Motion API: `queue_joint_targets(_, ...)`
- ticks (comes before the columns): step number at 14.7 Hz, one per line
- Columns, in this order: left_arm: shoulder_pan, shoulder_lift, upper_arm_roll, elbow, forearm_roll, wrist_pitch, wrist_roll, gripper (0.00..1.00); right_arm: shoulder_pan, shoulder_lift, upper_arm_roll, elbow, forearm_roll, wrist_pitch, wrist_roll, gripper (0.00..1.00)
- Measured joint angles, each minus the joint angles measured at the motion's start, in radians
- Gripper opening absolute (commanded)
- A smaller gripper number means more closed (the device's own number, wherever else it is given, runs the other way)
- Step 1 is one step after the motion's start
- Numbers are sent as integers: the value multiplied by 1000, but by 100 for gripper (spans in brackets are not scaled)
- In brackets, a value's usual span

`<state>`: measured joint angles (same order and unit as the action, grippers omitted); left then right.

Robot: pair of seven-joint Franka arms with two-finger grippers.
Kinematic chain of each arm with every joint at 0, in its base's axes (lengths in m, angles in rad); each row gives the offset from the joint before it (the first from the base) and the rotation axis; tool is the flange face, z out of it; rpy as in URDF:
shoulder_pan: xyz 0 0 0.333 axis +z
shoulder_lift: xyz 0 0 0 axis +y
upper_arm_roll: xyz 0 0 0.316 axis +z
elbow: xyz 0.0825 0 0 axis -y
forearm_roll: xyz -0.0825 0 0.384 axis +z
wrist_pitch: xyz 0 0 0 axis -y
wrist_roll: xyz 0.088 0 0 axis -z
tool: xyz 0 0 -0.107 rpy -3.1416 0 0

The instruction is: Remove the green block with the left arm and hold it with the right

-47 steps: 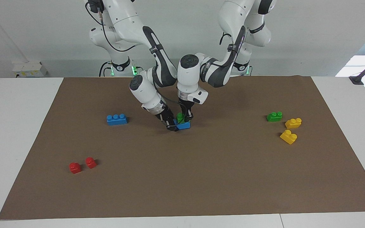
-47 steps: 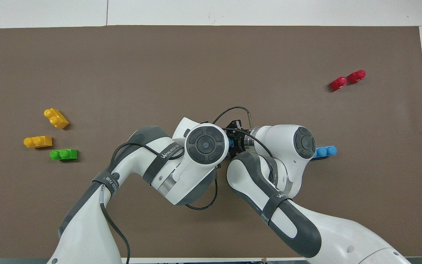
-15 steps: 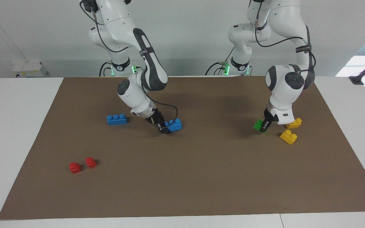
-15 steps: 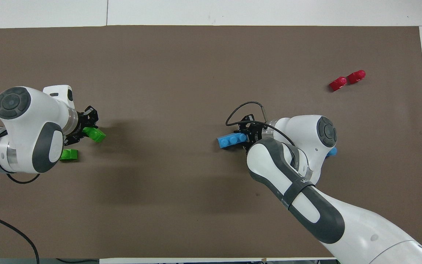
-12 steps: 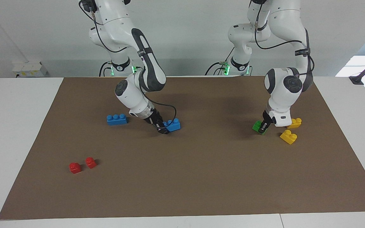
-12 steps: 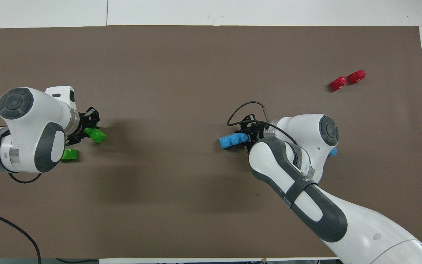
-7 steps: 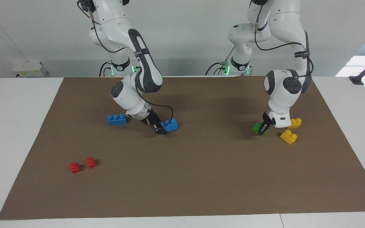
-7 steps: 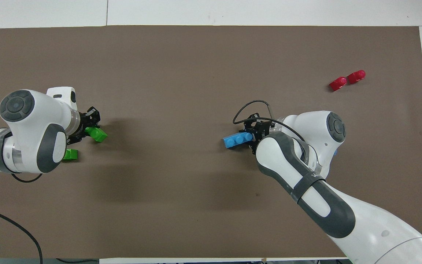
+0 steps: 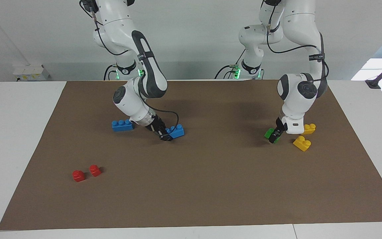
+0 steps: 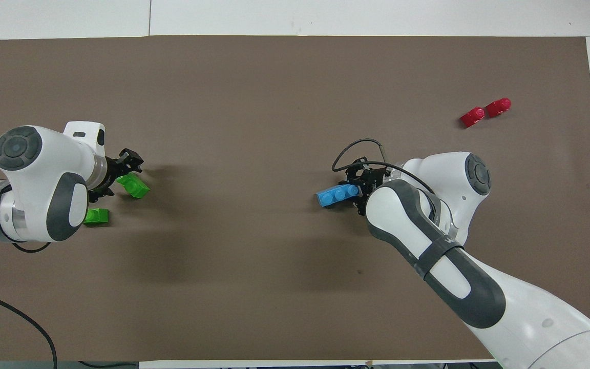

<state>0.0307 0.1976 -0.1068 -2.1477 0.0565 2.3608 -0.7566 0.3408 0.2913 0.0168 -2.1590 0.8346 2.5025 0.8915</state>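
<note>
Left pincer [image 9: 274, 135]: low at the left arm's end of the surface [image 9: 211, 186], fingers now parted around the green block [image 9: 269, 133], apparently letting go.
Green block: on the surface, at the pincer's 9 o'clock in the facing view, long axis slanted; a second green brick [image 10: 97, 216] lies just beside.
Right pincer [image 9: 164, 135]: mid-surface, closed on the blue brick's [image 9: 176, 131] end, tilting it.
Nearer arm: left.
</note>
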Motion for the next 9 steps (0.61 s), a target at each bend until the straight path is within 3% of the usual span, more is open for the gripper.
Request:
queue_joint_targets(4, 23, -9, 1, 80, 0, -26, 110, 100, -40, -3, 0, 1, 0, -44, -34, 0)
queue_joint_targets(9, 28, -20, 1, 216, 1, -103, 232, 100, -175, -5, -6, 26, -18, -227, -125, 0)
